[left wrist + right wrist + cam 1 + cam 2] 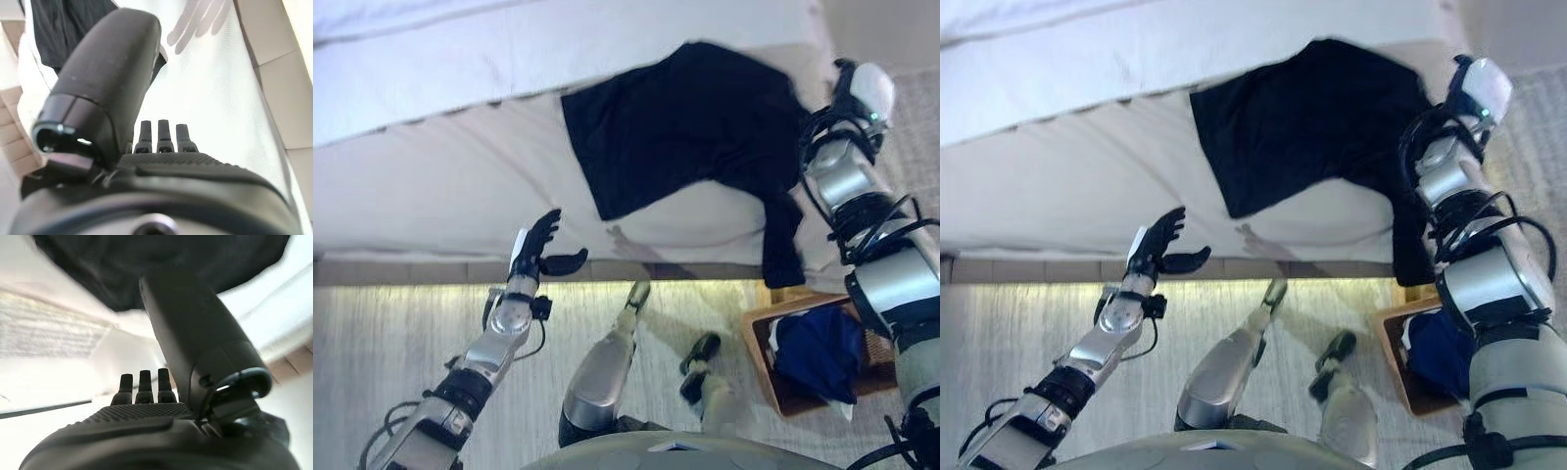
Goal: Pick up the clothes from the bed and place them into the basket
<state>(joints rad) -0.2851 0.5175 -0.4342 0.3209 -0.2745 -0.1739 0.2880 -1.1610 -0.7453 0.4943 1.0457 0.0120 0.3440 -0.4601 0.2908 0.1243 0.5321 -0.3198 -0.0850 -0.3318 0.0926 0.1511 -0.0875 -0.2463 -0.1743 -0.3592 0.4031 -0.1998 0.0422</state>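
Here a black garment lies spread on the white bed, up toward the right end of the mattress; one dark corner or sleeve of it spills over the near edge and hangs down the bed's side, just above the basket. The wooden basket stands on the pale carpet close against the bed's foot at the right, and a blue piece of clothing already sits inside it; the basket's left wall shows bare, while the right arm covers part of its far side. The right hand is raised beside the garment's right edge, at the corner of the bed; its own wrist view shows the fingers straight and the thumb standing out, nothing between them, with the black cloth lying past the fingertips; whether they touch it cannot be told. The left hand hovers at the near edge of the mattress, well apart from the garment, fingers spread loose and thumb out to the side, holding nothing; its wrist view looks along straight fingers over white sheet with the dark cloth beyond. Left of the garment the bed surface is a broad stretch of plain sheet; carpet runs open below the bed's edge between the left arm and the basket.
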